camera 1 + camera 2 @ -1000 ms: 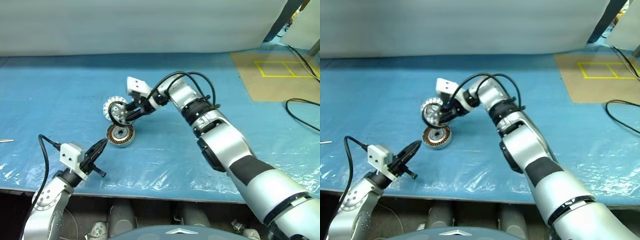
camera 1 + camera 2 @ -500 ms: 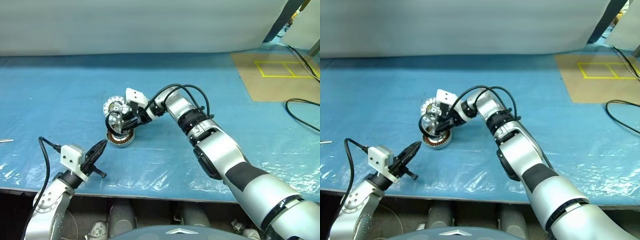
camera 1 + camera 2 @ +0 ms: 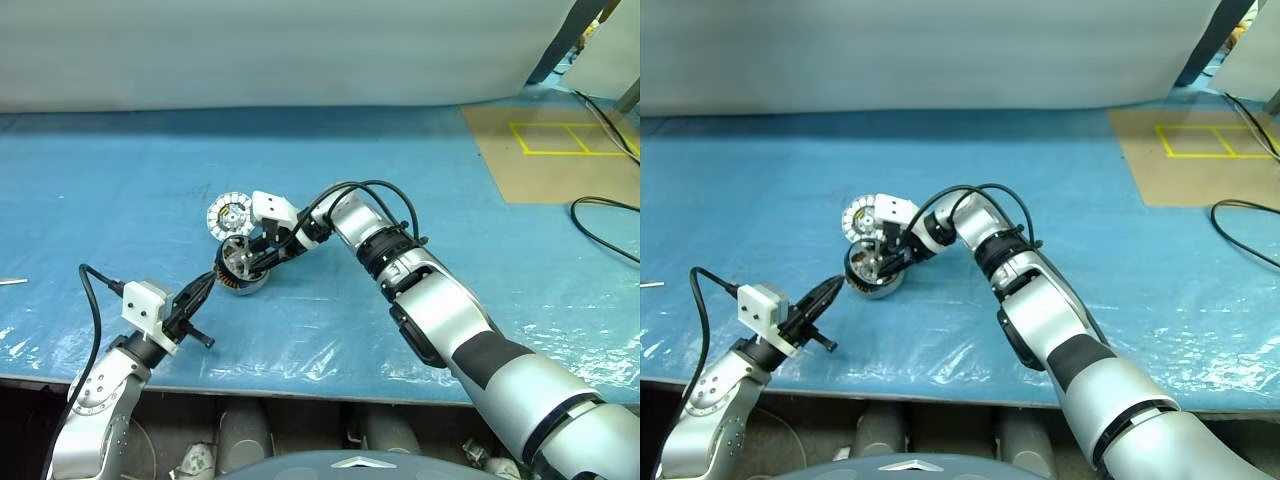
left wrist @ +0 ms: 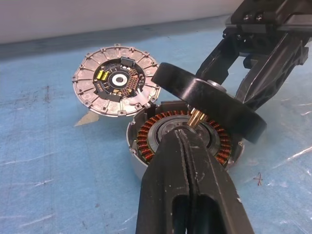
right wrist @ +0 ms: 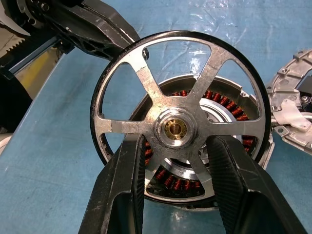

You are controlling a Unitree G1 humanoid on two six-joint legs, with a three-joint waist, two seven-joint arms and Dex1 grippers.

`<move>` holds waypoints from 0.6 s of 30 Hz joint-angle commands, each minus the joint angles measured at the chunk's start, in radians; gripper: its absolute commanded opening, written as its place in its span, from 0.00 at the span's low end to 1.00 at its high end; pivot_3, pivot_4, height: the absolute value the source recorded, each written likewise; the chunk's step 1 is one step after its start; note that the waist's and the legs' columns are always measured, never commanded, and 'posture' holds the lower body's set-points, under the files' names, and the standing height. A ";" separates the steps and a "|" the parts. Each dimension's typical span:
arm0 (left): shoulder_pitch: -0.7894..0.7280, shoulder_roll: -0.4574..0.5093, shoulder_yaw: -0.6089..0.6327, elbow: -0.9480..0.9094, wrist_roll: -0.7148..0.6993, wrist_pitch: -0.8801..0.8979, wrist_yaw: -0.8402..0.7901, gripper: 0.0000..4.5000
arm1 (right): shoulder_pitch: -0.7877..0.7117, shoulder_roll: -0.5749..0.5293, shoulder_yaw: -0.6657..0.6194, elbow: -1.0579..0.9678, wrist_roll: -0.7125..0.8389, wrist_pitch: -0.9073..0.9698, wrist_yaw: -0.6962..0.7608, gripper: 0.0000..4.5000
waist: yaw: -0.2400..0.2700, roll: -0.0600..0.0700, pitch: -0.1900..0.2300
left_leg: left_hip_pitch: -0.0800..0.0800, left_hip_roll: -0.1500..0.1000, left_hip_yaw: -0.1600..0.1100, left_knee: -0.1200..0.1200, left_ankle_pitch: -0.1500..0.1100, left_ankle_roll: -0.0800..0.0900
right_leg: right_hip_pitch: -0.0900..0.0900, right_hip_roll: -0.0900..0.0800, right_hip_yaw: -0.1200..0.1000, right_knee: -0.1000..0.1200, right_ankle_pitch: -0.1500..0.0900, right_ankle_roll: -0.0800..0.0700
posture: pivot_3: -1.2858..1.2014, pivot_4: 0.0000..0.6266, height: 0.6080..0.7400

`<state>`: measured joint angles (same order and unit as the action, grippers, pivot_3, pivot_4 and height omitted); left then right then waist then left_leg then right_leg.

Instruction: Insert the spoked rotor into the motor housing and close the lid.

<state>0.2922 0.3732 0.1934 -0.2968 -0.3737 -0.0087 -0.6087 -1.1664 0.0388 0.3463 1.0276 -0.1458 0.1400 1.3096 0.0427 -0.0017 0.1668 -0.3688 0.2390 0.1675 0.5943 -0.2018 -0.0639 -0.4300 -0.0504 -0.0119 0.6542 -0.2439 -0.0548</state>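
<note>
The right tool (image 5: pixel 178 161) has its two black fingers (image 5: pixel 122 195) clamped on the spoked rotor (image 5: pixel 178 105), gripping it across the hub with a finger in the gaps on either side. The rotor hangs tilted just above the motor housing (image 4: pixel 141 161), its brass centre pin pointing down toward the ring of copper windings; whether pin and housing touch I can't make out. The housing sits on the blue plastic-covered desk (image 3: pixel 420 200). Just beside it, on the far side, the lid (image 4: pixel 116 80) lies tilted with its pale segmented face and dark hub up, close against the housing's rim. The left tool (image 3: pixel 203 291) is closed with nothing in it, its fingertips aimed at the housing from the near side and hovering close to it. A black cable (image 3: pixel 600 235) lies at the desk's right edge.
</note>
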 commanded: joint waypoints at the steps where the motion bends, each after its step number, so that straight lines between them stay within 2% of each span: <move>1: 0.005 0.012 0.015 -0.014 -0.010 -0.011 -0.010 0.00 | -0.002 0.001 0.004 -0.029 -0.001 -0.008 -0.016 0.33 | 0.000 0.000 0.000 | 0.000 0.000 0.000 0.000 0.000 0.000 | 0.000 0.000 0.000 0.000 0.000 0.000 | 0.52 0.24 1.00; 16: -0.002 0.024 0.016 0.032 0.003 -0.043 -0.037 0.00 | -0.024 0.004 0.008 -0.007 -0.017 0.010 -0.052 0.33 | 0.000 0.000 0.000 | 0.001 0.000 0.000 0.000 0.000 0.000 | 0.000 0.000 0.000 0.000 0.000 0.000 | 0.52 0.24 1.00; 18: -0.006 0.023 0.014 0.044 0.005 -0.051 -0.040 0.00 | -0.025 0.002 0.010 -0.005 -0.021 0.005 -0.055 0.50 | 0.000 0.000 0.000 | 0.001 0.000 0.000 0.000 0.000 0.000 | 0.000 0.000 0.000 0.000 0.000 0.000 | 0.52 0.24 1.00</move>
<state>0.2879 0.3882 0.1934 -0.2433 -0.3693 -0.0337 -0.6422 -1.1696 0.0398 0.3494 1.0271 -0.1633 0.1430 1.2592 0.0429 -0.0017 0.1668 -0.3682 0.2391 0.1675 0.5944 -0.2019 -0.0640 -0.4297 -0.0504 -0.0118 0.6544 -0.2439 -0.0547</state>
